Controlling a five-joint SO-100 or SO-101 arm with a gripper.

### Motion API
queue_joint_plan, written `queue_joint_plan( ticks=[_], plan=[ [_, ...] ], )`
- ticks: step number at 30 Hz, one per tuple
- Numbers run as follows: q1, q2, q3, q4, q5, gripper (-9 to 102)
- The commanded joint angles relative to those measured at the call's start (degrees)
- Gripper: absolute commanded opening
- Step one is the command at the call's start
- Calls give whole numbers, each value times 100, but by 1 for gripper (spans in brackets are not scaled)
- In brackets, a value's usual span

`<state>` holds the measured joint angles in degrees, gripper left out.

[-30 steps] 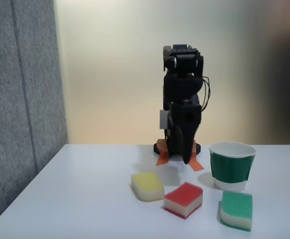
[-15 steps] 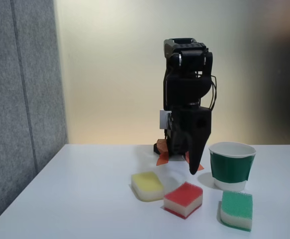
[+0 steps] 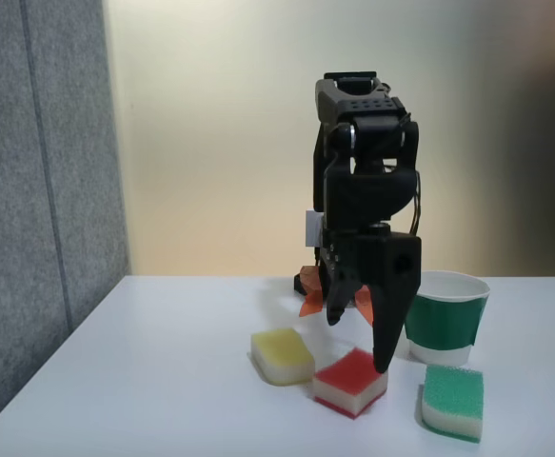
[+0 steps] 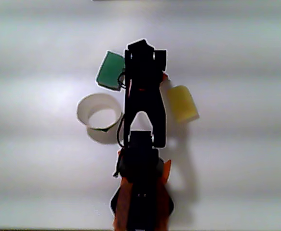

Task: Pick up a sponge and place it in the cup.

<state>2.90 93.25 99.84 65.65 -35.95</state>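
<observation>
Black gripper [image 3: 358, 343] is held open just above the sponge [image 3: 349, 381], with the cup [image 3: 445, 318] seen close beside it.

A smooth white table [image 3: 144, 381] carries everything. Directly under the black two-finger gripper [image 3: 358, 341] lies the small red-topped sponge with a whitish bottom layer [image 3: 348, 383]. In the fixed view, a soft yellow rectangular sponge [image 3: 282, 356] sits just left of the gripper, a green-topped sponge [image 3: 452, 402] lies to its right, and the dark green paper cup with a white rim [image 3: 446, 319] stands right of it, further back.
</observation>
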Motion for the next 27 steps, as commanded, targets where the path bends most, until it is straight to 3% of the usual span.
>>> queue_joint_plan(
  ticks=[1, 10, 17, 23, 27],
  plan=[
    [-26, 88, 141, -264, -114, 46],
    [-158, 44, 1222, -1740, -88, 46],
    [-70, -44, 1503, -2312, -316, 45],
    [-26, -44, 1758, -2619, -299, 35],
    [-26, 88, 1986, -2698, -185, 15]
  ],
)
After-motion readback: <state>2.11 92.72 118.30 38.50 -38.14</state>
